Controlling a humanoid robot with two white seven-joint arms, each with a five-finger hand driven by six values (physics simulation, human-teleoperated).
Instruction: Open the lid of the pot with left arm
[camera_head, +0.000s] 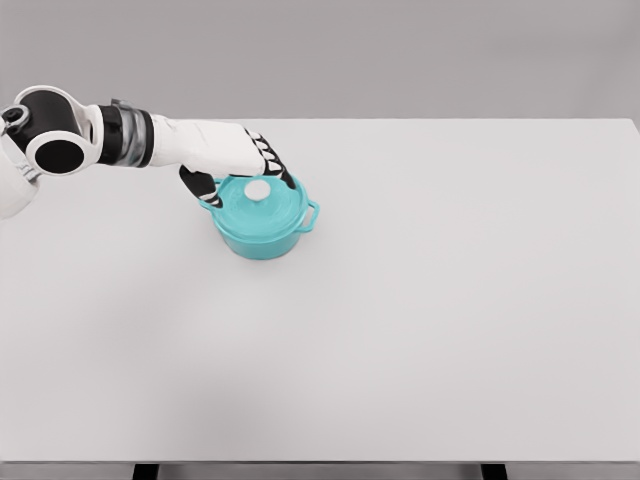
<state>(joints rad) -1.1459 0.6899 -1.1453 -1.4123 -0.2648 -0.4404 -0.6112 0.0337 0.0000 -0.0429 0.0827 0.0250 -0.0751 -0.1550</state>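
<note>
Left arm reaches in from upper left, hand (232, 158) palm down over the lid (262, 203) of the pot (262, 235); fingers (272, 166) curl loosely around its knob (258, 188), grasp unclear.

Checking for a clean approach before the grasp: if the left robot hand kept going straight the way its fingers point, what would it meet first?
Probably the white knob on the teal lid: the left robot hand reaches in from the left, fingers angled down beside it. Depth is unclear from one view, so they could pass just behind the knob.
</note>
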